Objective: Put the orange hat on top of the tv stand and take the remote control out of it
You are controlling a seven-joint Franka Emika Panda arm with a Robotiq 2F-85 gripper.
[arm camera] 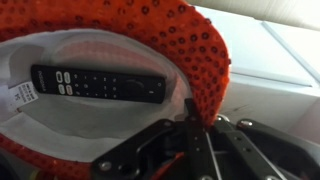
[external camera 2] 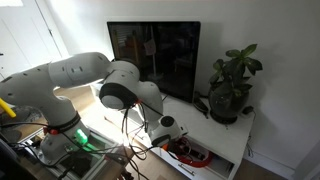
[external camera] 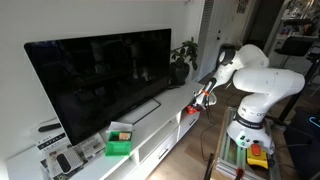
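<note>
The orange hat (arm camera: 160, 25) is a sequined cap with a white lining, and it fills the wrist view with its opening facing the camera. A black remote control (arm camera: 95, 83) lies inside it. My gripper (arm camera: 190, 118) is shut on the hat's rim. In both exterior views the gripper (external camera: 205, 95) (external camera 2: 168, 130) holds the hat (external camera: 203, 100) (external camera 2: 190, 155) at the front edge of the white tv stand (external camera: 150, 122) (external camera 2: 238, 135), near its plant end and below the top.
A large black TV (external camera: 100, 75) (external camera 2: 155, 50) stands on the tv stand. A potted plant (external camera: 182, 60) (external camera 2: 230, 85) sits at one end. A green box (external camera: 120, 142) and small devices (external camera: 60, 160) lie at the other end.
</note>
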